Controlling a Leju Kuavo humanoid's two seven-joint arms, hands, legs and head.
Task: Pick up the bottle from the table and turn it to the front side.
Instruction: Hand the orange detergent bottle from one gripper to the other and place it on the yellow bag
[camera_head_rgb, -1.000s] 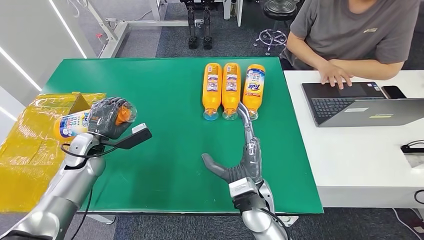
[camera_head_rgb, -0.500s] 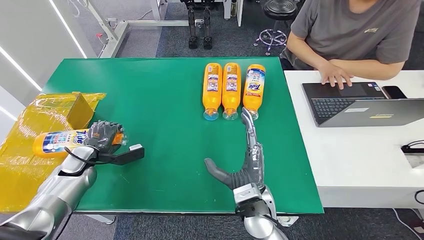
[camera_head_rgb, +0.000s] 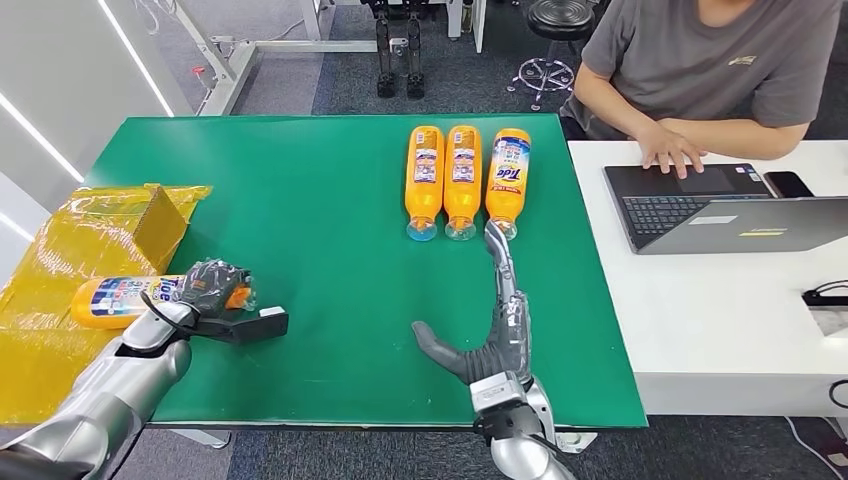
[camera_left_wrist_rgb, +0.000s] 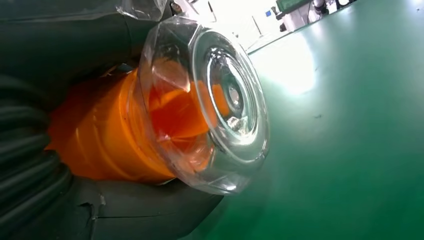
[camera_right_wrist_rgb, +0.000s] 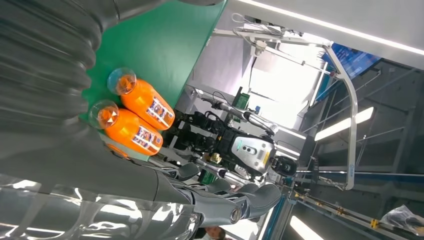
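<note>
Four orange bottles: three in row, one held by left hand; one laptop.

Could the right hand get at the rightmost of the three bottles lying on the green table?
Probably yes: the right hand is open, its fingers still well above the height of that bottle, with nothing between.

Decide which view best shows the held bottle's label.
The head view: the bottle in the left hand shows its label there. The left wrist view gives its clear cap end.
</note>
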